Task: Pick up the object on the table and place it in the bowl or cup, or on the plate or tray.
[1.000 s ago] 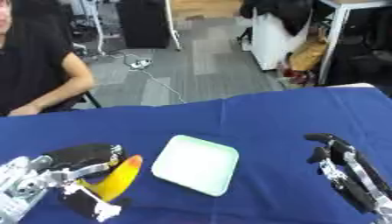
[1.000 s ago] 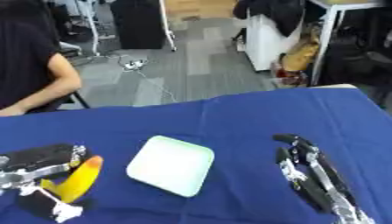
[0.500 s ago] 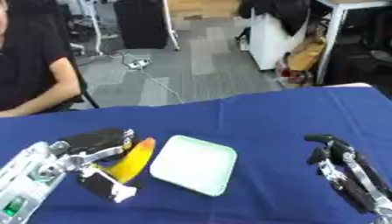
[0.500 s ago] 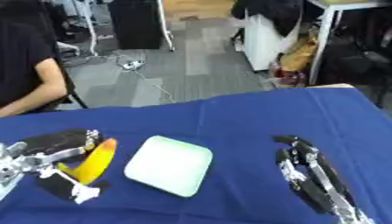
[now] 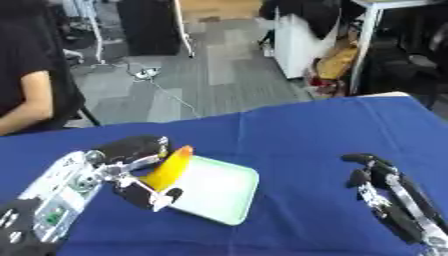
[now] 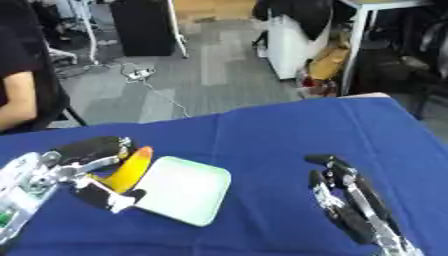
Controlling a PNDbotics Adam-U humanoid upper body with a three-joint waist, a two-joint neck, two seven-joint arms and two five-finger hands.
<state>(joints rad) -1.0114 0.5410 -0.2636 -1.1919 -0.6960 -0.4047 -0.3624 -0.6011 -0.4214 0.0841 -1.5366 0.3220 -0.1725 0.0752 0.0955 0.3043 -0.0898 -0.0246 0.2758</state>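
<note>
A yellow banana [image 5: 169, 168] is held in my left hand [image 5: 131, 170], whose fingers and thumb curl round it. The banana hangs just above the left edge of a pale green square plate [image 5: 218, 190] lying on the blue table. My left arm comes in from the lower left. My right hand [image 5: 372, 172] hovers over the lower right of the table, fingers relaxed and pointing up, holding nothing, well apart from the plate.
The table is covered with a blue cloth [image 5: 289, 135]; its far edge runs across the middle of the view. A person in black [image 5: 31, 75] sits beyond the far left edge. Office floor, cables and furniture lie behind.
My left hand has carried the banana to the right, from the table's left part to the plate's left edge. The right hand has stayed put.
</note>
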